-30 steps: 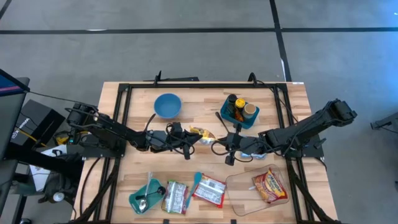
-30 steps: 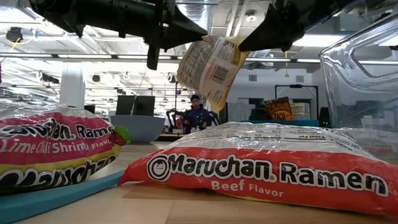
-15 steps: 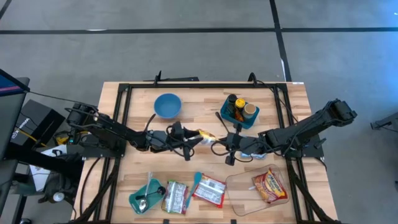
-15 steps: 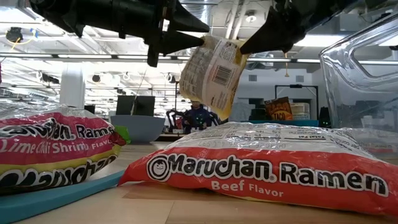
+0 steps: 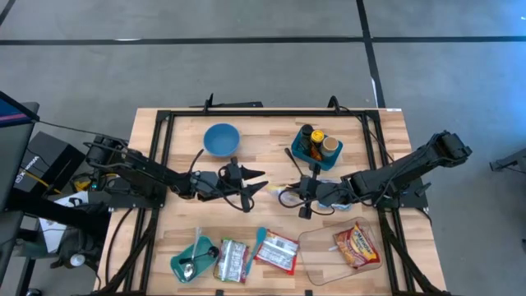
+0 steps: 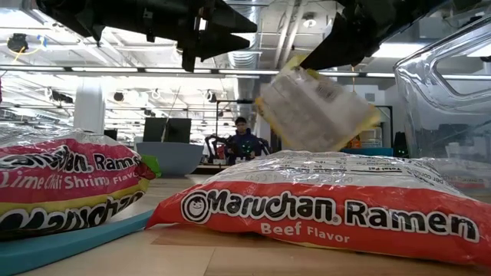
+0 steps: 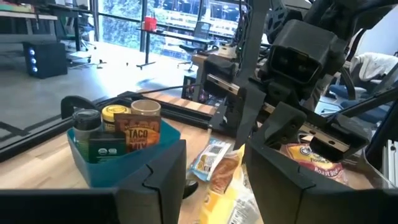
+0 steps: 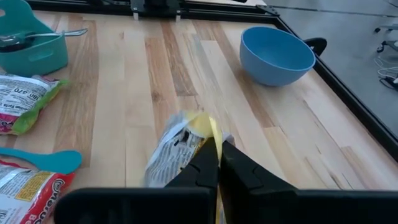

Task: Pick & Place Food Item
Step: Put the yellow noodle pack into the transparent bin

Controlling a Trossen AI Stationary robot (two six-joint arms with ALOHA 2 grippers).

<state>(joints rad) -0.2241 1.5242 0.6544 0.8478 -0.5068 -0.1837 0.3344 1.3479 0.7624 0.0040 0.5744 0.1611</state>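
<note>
While the left hand (image 5: 261, 181) stands open and empty, the right hand (image 5: 289, 195) pinches the packet (image 6: 318, 109) above the surface (image 5: 271, 148) — pick done, placing left.

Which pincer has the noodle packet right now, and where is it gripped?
The right pincer holds the noodle packet by its yellow edge, pinched shut, the packet hanging above the table. The left pincer is open and holds nothing.
</note>
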